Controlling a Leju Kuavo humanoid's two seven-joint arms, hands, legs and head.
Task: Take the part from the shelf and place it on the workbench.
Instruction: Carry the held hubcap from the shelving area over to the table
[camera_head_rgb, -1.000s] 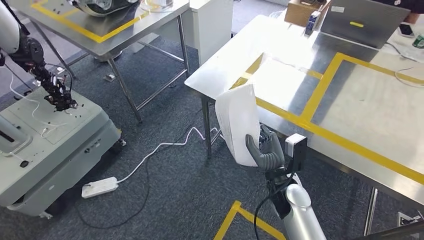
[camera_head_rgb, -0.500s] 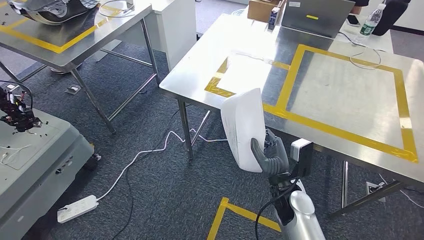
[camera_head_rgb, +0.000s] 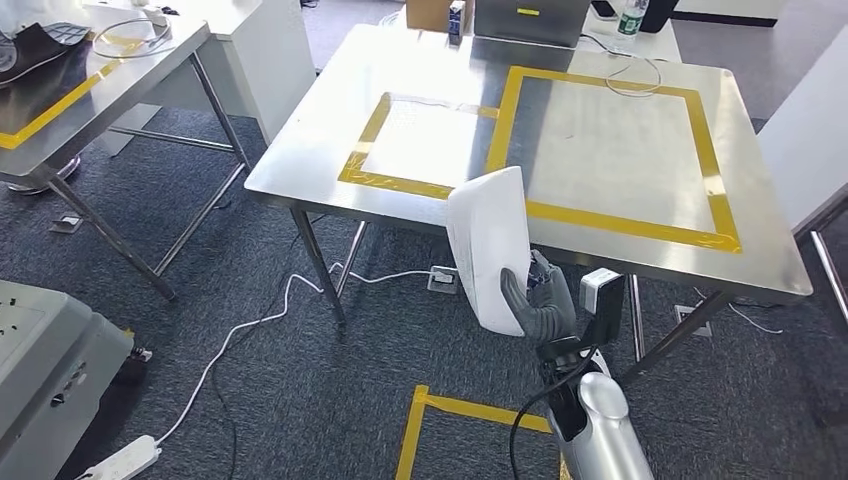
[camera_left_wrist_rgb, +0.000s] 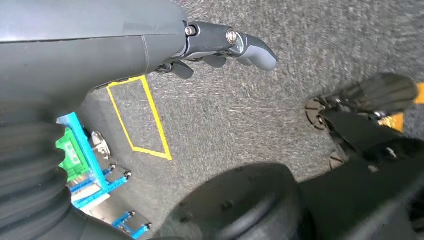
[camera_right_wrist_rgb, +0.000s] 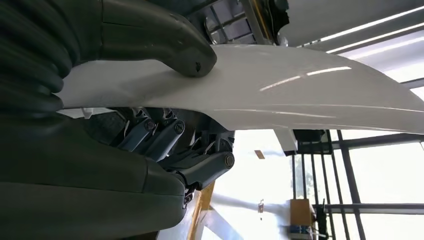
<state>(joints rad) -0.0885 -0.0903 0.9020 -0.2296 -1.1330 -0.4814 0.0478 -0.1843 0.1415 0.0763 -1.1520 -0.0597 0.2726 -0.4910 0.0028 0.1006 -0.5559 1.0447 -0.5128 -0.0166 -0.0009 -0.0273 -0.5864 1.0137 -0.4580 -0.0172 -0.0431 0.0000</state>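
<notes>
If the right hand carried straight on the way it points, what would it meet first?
Probably the near edge of the workbench. The right hand holds the white part upright just short of it, though depth is hard to judge.

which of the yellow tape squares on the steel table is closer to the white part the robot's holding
The larger square, on the table's right half. The white part, gripped by the right robot hand, overlaps its near tape edge; the smaller square lies farther left.

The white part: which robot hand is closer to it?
Right. The right hand grips the white part by its lower end, in front of the workbench. The left hand hangs over the carpet, holding nothing.
</notes>
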